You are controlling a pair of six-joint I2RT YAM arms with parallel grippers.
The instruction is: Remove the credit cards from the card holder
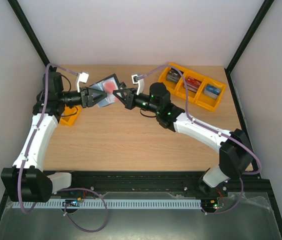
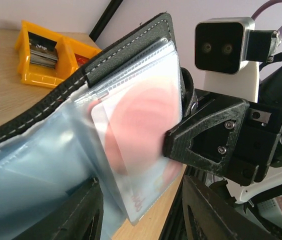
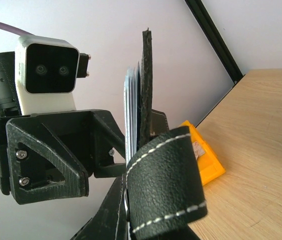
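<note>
The black card holder (image 1: 102, 86) hangs open in the air between my two grippers. A pale card with a red blotch (image 1: 110, 87) sits in one of its clear pockets. In the left wrist view the card (image 2: 136, 125) shows through the pocket below the stitched black cover (image 2: 126, 45). My right gripper (image 1: 119, 95) is shut on the holder's right edge, and one of its fingers (image 2: 201, 142) presses on the pocketed card. In the right wrist view the holder (image 3: 166, 180) stands edge-on in the right gripper (image 3: 128, 212). My left gripper (image 2: 141, 220) is open, with pocket leaves hanging between its fingers.
A yellow three-part tray (image 1: 193, 89) with thick stacks of dark, red and blue cards stands at the back right, also in the left wrist view (image 2: 46, 60). A small yellow tray (image 1: 70, 120) lies under the left arm, also in the right wrist view (image 3: 208, 162).
</note>
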